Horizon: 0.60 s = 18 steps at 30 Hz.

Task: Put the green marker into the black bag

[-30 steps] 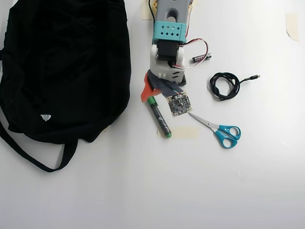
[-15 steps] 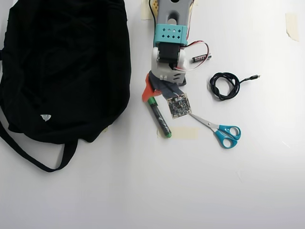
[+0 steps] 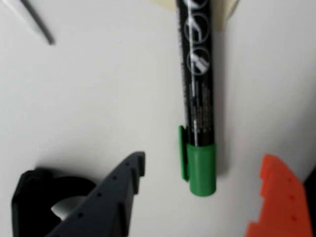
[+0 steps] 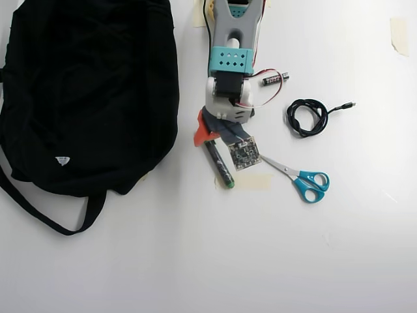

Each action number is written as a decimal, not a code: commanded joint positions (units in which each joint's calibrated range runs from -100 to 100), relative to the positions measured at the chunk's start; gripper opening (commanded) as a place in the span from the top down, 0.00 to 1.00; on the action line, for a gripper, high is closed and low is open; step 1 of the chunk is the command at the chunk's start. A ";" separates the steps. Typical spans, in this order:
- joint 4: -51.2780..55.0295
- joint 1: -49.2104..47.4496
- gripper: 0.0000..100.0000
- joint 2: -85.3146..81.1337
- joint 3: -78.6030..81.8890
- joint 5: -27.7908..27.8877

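Observation:
The green marker (image 3: 197,94) lies flat on the white table, dark barrel running up the wrist view and green cap toward me. My gripper (image 3: 203,162) is open and low over it, the grey finger (image 3: 118,197) left of the cap and the orange finger (image 3: 276,197) right of it, neither touching. From overhead, the gripper (image 4: 212,138) covers the cap, so only the barrel and small green end of the marker (image 4: 221,168) show. The black bag (image 4: 85,91) fills the left side, its strap looping toward the front.
Blue-handled scissors (image 4: 303,177) lie right of the marker, with a coiled black cable (image 4: 307,116) and a small battery (image 4: 275,79) beyond them. A strip of tape (image 4: 253,181) sits under the marker's end. More tape (image 4: 399,32) is at the far right.
The gripper has moved down over the marker's capped end; the green cap seen overhead before is now hidden beneath it. The marker has not moved.

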 commanded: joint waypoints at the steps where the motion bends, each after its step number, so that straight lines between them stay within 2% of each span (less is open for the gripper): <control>1: 0.34 0.06 0.70 -0.55 -2.37 0.20; 14: -0.52 -0.46 0.69 1.20 -2.73 0.25; 18: -0.35 -0.46 0.65 1.69 -3.00 0.25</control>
